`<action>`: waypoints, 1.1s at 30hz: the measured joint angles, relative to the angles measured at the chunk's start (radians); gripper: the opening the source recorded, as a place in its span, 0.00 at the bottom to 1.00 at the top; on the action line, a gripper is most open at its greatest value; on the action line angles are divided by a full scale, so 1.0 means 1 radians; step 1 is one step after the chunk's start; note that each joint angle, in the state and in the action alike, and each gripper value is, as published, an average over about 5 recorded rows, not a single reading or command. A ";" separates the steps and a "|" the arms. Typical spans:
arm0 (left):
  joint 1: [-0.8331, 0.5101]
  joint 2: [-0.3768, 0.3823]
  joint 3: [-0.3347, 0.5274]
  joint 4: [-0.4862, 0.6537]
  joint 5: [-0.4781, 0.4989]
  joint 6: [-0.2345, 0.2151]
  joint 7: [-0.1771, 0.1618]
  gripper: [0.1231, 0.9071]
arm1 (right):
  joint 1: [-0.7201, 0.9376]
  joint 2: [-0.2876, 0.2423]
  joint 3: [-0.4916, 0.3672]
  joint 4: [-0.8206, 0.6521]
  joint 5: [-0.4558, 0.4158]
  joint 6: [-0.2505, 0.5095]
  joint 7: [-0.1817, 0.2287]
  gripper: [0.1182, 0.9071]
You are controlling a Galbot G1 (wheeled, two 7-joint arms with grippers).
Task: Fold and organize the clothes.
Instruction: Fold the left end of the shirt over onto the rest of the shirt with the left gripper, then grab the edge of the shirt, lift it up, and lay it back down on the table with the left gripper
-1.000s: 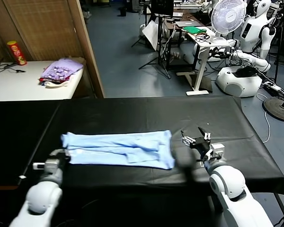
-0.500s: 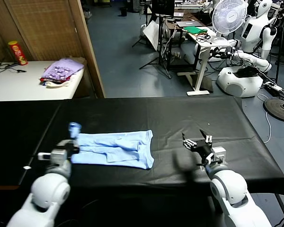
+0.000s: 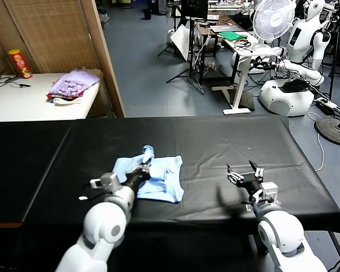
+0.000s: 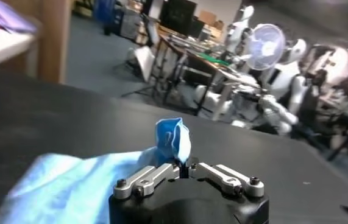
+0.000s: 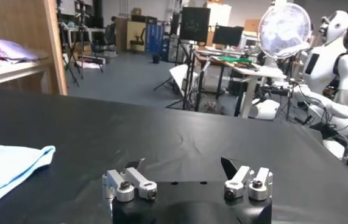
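Note:
The pale sky-blue T-shirt (image 3: 158,177) lies folded over into a short bundle on the black table (image 3: 215,141), left of centre. My left gripper (image 3: 145,163) is shut on a pinched-up tip of the shirt's fabric (image 4: 174,139), held a little above the bundle near its back left part. The rest of the shirt (image 4: 70,189) spreads below that gripper (image 4: 184,165). My right gripper (image 3: 245,171) stands open over bare cloth to the right of the shirt, with nothing between its fingers (image 5: 183,167). One edge of the shirt (image 5: 9,164) shows in the right wrist view.
A white side table (image 3: 22,102) at the back left carries a purple-and-white heap of clothes (image 3: 72,85) and a red can (image 3: 20,62). Behind the black table stand a fan (image 3: 273,20), desks and a white robot (image 3: 306,34).
My left gripper has carried the shirt's left end to the right, over the rest, so the long strip is now a short bundle. The right gripper has shifted slightly right and stays open.

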 joint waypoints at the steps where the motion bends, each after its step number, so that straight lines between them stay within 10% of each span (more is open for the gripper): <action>1: 0.002 -0.006 0.006 0.002 0.006 -0.002 0.005 0.04 | 0.001 0.001 -0.001 -0.002 0.000 0.000 0.000 0.86; 10: 0.014 -0.062 0.040 0.046 0.160 -0.081 0.062 0.10 | 0.008 0.008 -0.022 -0.010 -0.010 0.003 -0.004 0.86; 21: 0.024 -0.128 0.046 0.094 0.251 -0.164 0.098 0.82 | 0.038 0.003 -0.079 -0.026 0.000 0.003 -0.024 0.86; 33: 0.087 0.014 -0.158 0.131 0.189 -0.173 0.177 0.86 | 0.068 0.006 -0.163 -0.051 0.021 0.018 -0.057 0.86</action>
